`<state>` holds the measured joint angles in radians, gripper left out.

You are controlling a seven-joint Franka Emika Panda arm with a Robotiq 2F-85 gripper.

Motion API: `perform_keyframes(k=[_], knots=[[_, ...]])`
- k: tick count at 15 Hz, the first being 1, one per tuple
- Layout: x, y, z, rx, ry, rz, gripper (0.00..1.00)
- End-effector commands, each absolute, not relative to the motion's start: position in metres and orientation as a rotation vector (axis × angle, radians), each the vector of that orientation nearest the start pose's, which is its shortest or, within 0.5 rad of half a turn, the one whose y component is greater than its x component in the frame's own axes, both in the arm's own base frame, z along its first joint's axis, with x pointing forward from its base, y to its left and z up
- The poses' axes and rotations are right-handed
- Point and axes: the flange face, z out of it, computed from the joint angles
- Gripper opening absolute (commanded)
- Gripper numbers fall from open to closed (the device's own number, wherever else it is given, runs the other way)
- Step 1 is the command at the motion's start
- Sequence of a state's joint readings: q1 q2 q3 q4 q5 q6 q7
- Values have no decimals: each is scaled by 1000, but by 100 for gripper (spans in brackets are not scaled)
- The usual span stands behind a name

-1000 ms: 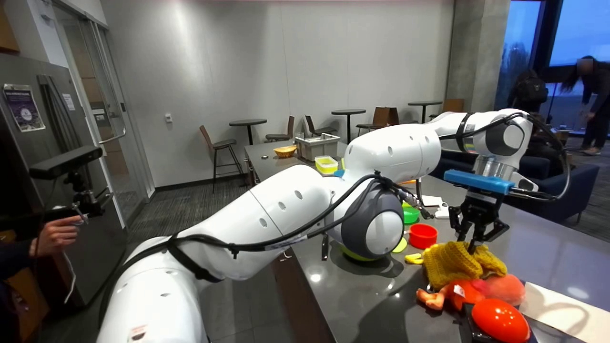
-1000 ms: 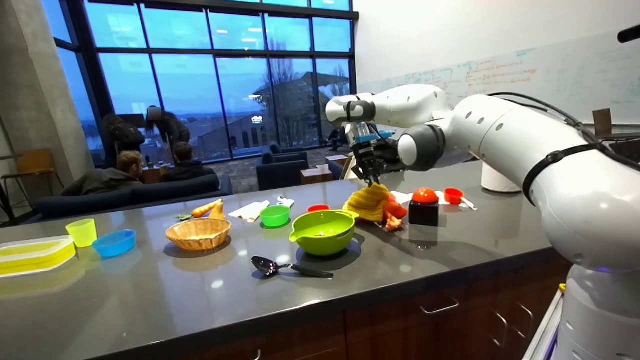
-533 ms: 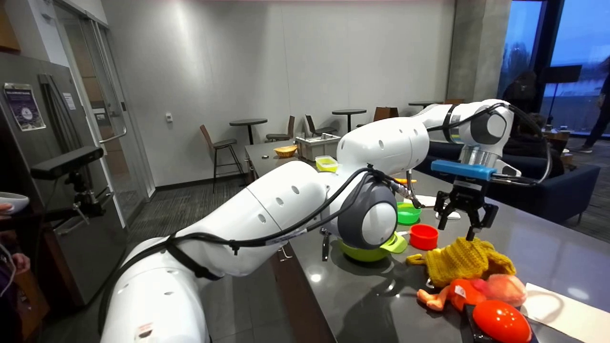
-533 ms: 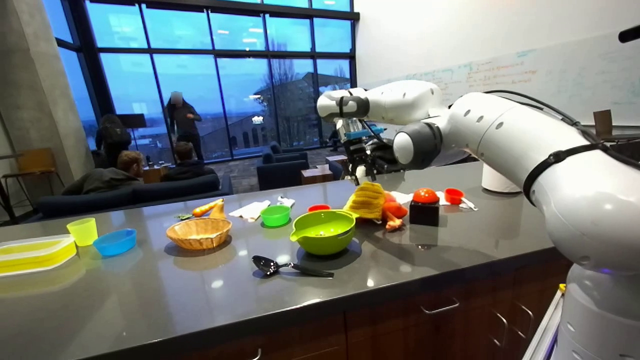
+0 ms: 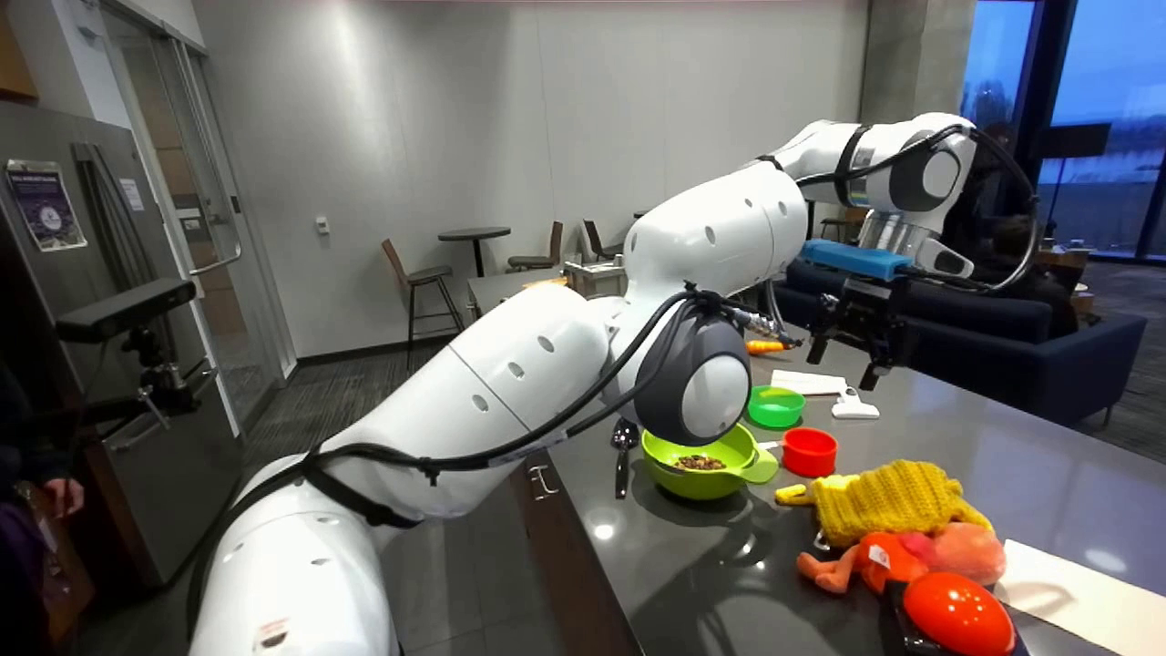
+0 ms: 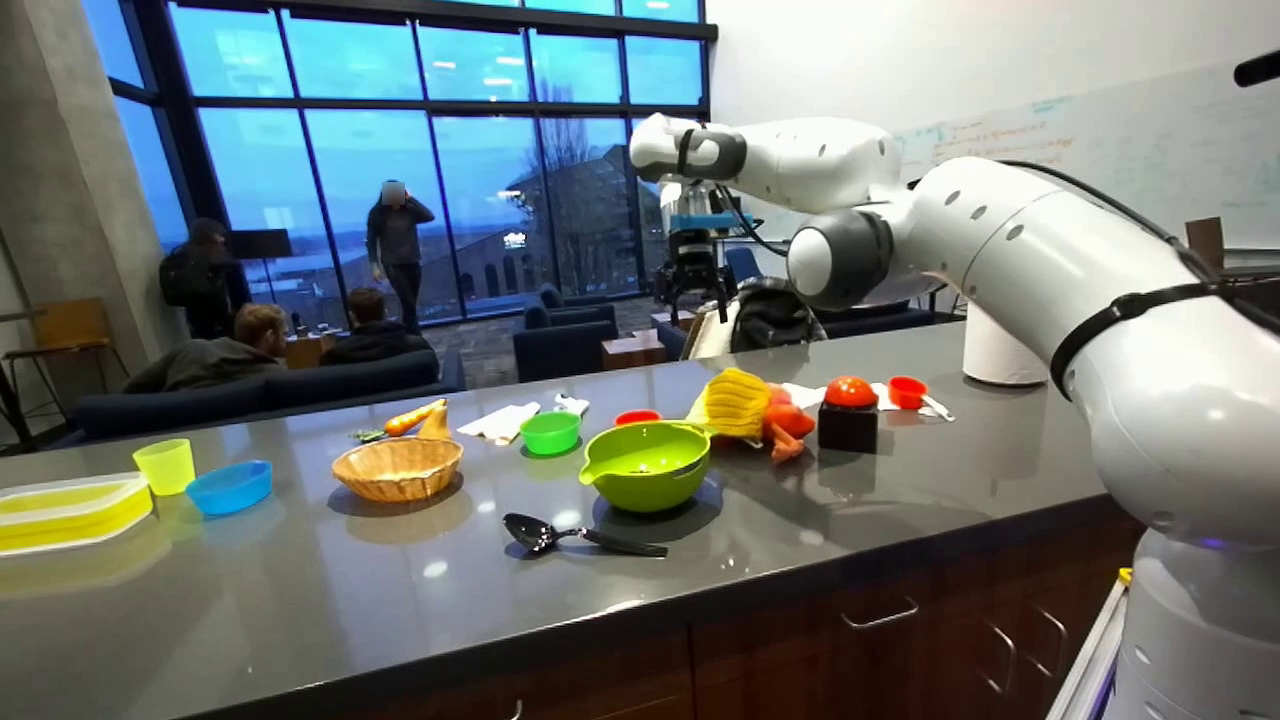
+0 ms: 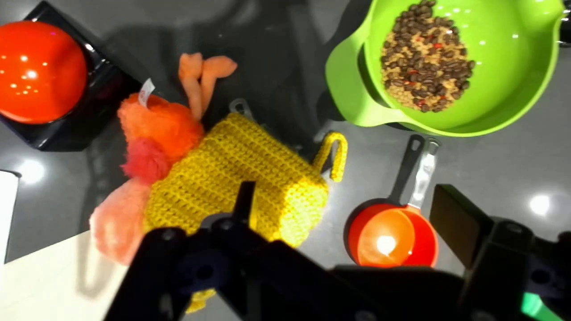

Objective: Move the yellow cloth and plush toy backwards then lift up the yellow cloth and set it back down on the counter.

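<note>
The yellow cloth (image 5: 888, 501), a ribbed knit with a small loop, lies bunched on the grey counter (image 6: 330, 610). Against its side rests the plush toy (image 5: 888, 560), orange and pink with thin legs; the cloth covers part of it in the wrist view, where the toy (image 7: 158, 127) is left of the cloth (image 7: 232, 156). High above the counter, clear of both, hangs my gripper (image 5: 844, 366), its jaws wide apart and holding nothing. From the wrist, one finger (image 7: 244, 200) overlaps the cloth in the picture and the other finger (image 7: 459, 223) is right of the red cup.
Beside the toy stands a black box with a red dome (image 5: 958, 612). A green bowl (image 7: 504, 107) containing beans and a red cup (image 7: 403, 223) flank the cloth's loop end. Farther along are a green cup (image 6: 550, 433), a basket (image 6: 395, 470) and a black spoon (image 6: 590, 540).
The gripper has let go of the cloth, opened wide and risen well above it. The cloth has settled slightly, remaining beside the toy. The arm has lifted.
</note>
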<state>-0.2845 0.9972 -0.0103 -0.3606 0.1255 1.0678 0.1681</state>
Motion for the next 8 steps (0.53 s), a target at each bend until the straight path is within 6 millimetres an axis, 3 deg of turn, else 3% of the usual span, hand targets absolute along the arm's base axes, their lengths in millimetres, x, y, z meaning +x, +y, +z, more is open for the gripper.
perform_keyframes(k=[1, 4, 8], knots=[[693, -185, 502, -2757, 760, 358, 100], [700, -180, 515, -2655, 861, 282, 100], [713, -173, 517, -2551, 924, 213, 100]])
